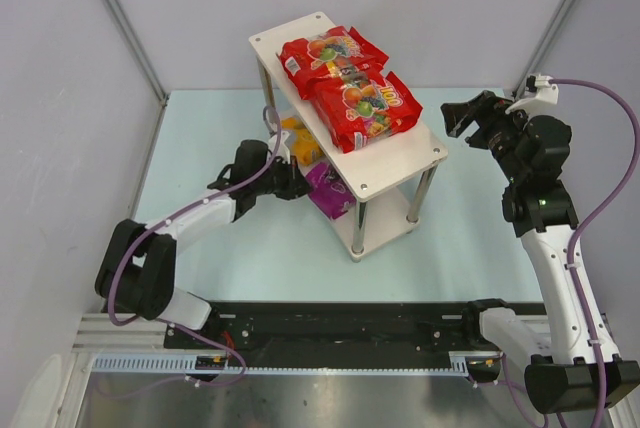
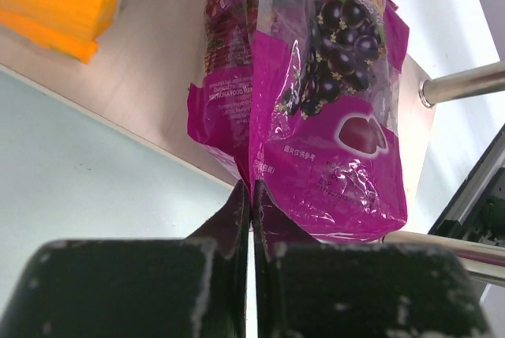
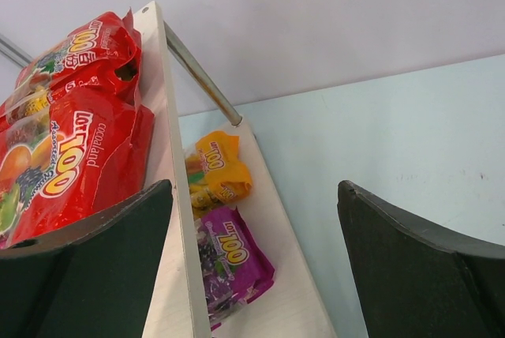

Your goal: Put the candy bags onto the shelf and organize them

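Note:
Two red candy bags [image 1: 330,53] [image 1: 365,106] lie side by side on the top board of the shelf [image 1: 275,38]. On the lower board [image 3: 276,212] lie the orange-yellow bag [image 3: 215,168] and, nearer, the purple bag [image 2: 331,117]. My left gripper [image 2: 251,192] reaches in at the lower tier from the left and is shut on the near edge of the purple bag, which creases up from the pinch. My right gripper [image 1: 470,118] hangs open to the right of the shelf, level with the top board, nothing between its fingers [image 3: 118,259].
Slim metal legs [image 2: 465,81] stand at the shelf's corners, one close to the right of the purple bag. Pale walls with slanted poles [image 1: 120,18] close in the table. A metal rail [image 1: 330,333] runs along the near edge.

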### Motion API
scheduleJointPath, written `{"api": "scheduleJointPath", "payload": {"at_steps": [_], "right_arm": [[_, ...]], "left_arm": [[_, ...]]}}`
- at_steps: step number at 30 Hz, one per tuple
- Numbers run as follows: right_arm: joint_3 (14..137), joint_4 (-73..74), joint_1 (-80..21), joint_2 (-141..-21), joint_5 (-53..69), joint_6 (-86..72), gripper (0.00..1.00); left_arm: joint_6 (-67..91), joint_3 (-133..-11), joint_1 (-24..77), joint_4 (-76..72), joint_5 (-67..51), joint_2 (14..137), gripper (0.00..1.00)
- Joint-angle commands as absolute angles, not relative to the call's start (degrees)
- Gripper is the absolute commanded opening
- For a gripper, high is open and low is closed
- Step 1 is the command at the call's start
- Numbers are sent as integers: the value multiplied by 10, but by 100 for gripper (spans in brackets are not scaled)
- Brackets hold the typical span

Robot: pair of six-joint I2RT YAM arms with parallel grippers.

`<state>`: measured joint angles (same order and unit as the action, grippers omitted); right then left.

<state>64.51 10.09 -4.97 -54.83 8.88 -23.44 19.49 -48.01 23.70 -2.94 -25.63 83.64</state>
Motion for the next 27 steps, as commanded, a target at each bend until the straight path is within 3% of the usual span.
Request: {"api": "scheduleJointPath", "payload": {"at_steps": [1, 11, 14, 15, 18, 22, 27], "right_arm": [[648, 94, -46, -544, 91, -227, 90], [647, 97, -44, -544, 90, -225, 90], [647, 98, -44, -545, 91, -225, 90], [647, 98, -45, -545, 91, -226, 90], [647, 99, -43, -546, 89, -224, 90], [647, 98, -43, -548, 89, -226, 90], [647, 99, -42, -550, 83, -222, 90]], "left_arm": [[206, -504, 224, -96, -264, 834, 0], [224, -521, 218, -115, -296, 867, 0], [225, -526, 214, -113, -301, 874, 20], [227, -527, 213, -113, -303, 872, 42], [231, -525, 207, -113, -303, 861, 73], [232, -522, 201, -102, -291, 814, 91], [242, -506, 198, -71, -280, 752, 96]]}}
